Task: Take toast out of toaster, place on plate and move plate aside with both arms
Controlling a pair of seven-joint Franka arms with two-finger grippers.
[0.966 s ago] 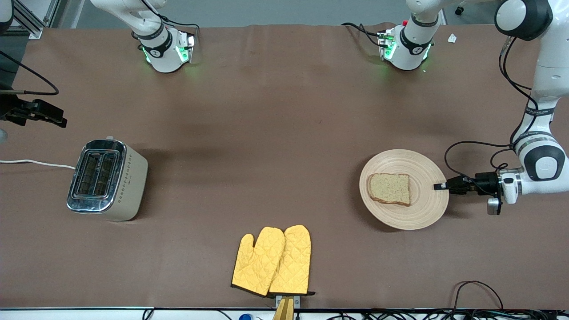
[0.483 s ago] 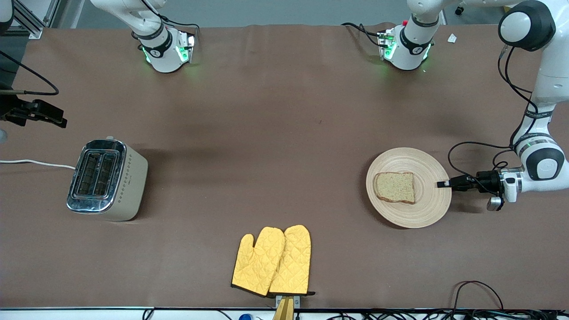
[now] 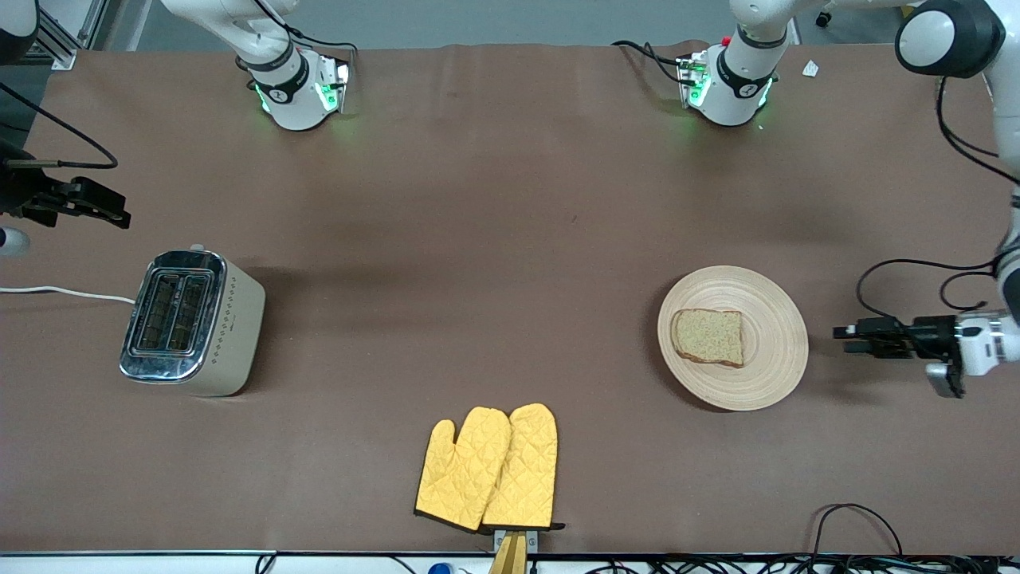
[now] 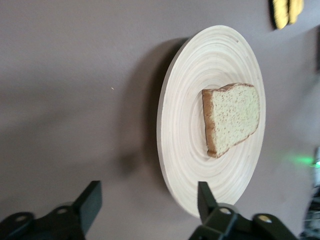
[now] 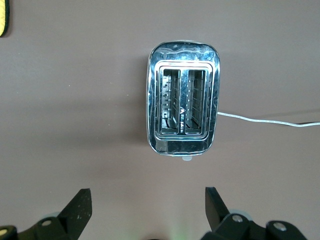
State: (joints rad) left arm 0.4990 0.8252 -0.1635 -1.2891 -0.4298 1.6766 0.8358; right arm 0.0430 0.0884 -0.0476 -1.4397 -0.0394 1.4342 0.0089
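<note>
The toast [image 3: 708,336] lies flat on the round beige wooden plate [image 3: 769,351], which rests on the table toward the left arm's end. Both also show in the left wrist view, the toast [image 4: 232,118] on the plate [image 4: 182,125]. My left gripper [image 3: 845,334] is open and empty, low beside the plate's rim and clear of it; in its wrist view [image 4: 147,200] the fingers stand wide apart. My right gripper [image 3: 119,218] is open and empty, up in the air at the right arm's end near the toaster; its wrist view [image 5: 147,205] shows the fingers wide apart.
A chrome and beige toaster [image 3: 190,321] with two empty slots stands toward the right arm's end, its white cord [image 3: 64,292] trailing off the table; it also shows in the right wrist view [image 5: 183,104]. Yellow oven mitts [image 3: 490,469] lie near the front edge.
My left gripper has let go of the plate's rim, opened and drawn back away from it. The plate with the toast has settled on the table. The right gripper shifted slightly.
</note>
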